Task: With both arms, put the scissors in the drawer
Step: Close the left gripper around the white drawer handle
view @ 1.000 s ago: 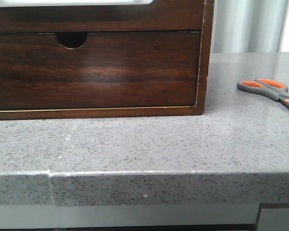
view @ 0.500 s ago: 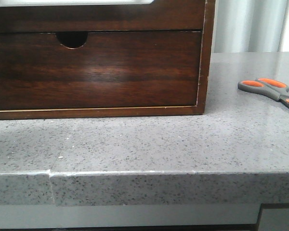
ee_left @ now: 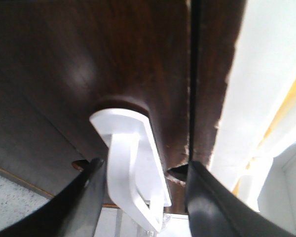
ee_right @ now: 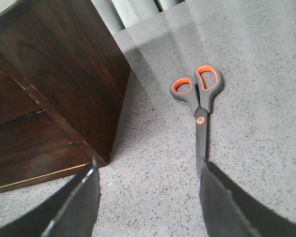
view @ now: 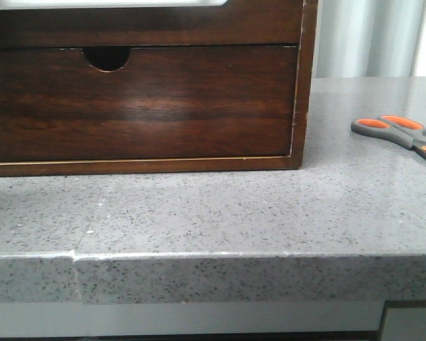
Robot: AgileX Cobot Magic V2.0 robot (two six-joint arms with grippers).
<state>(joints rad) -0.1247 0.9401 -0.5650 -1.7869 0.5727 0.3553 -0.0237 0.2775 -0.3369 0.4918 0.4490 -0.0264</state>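
Note:
The scissors (view: 397,131), grey with orange loop linings, lie flat on the grey counter at the right, apart from the cabinet. In the right wrist view the scissors (ee_right: 200,103) lie just ahead of my open, empty right gripper (ee_right: 148,197); the blade tip is hidden behind one finger. The drawer (view: 142,25) is the plain dark front at the cabinet's top, with a whitish strip above it. My left gripper (ee_left: 143,197) is open, its fingers either side of a white bracket-like part (ee_left: 138,168) against dark brown wood. Neither gripper shows in the front view.
Below the plain front is a brown drawer front with a half-round finger notch (view: 106,60). The cabinet's right side (ee_right: 74,64) stands close to the scissors. The speckled grey counter (view: 220,206) ends in a front edge (view: 220,277). A pale curtain hangs behind.
Almost nothing: the whole front view has shifted a few pixels to the right. The scissors lie as before.

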